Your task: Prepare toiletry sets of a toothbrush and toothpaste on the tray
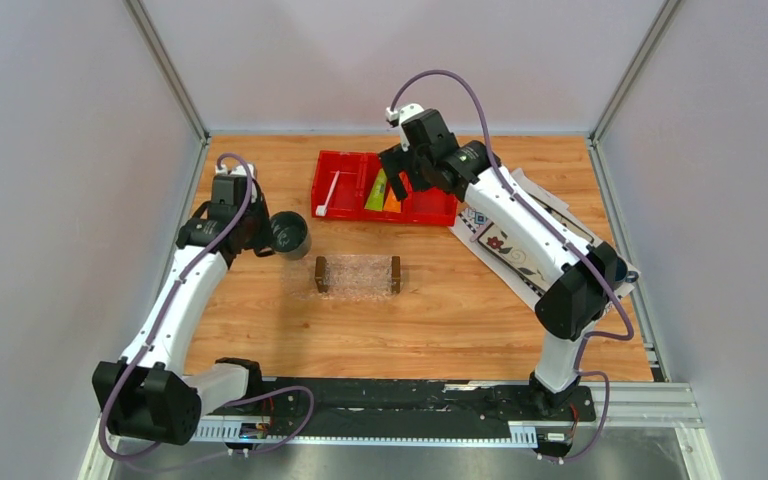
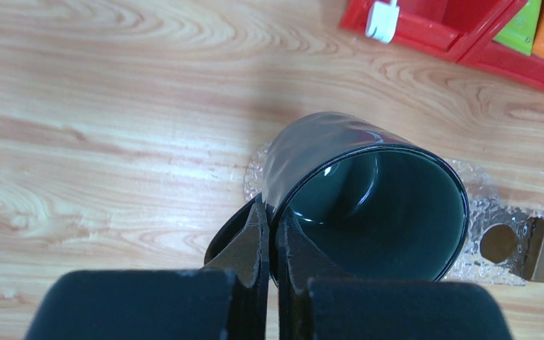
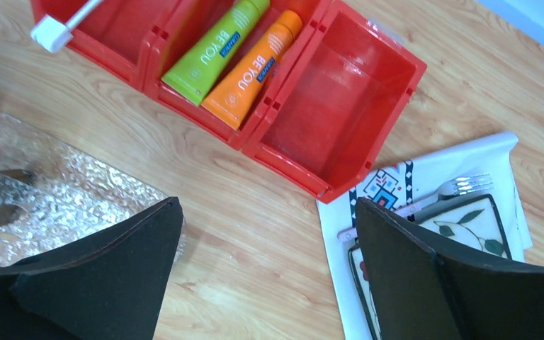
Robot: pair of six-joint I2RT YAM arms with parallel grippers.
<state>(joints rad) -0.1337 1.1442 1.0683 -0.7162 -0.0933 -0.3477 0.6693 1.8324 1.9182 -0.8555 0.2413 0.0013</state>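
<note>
The clear tray with a brown block at each short end lies at the middle of the wooden tabletop. At 12 o'clock from it stands a red bin with 3 compartments.

The white toothbrush lies in the bin's left compartment, its head poking over the near rim. The 2 toothpastes, a green tube and an orange tube, lie side by side in the middle compartment, touching each other.

The right gripper hangs above the bin, over its right part, with its fingers spread wide and nothing between them.

At 10 o'clock from the tray, the left gripper pinches the wall of a dark mug, with 1 finger inside the rim and 1 outside.

At 3 o'clock from the bin lies a patterned white cloth, partly under the right arm. A fork rests on it.
</note>
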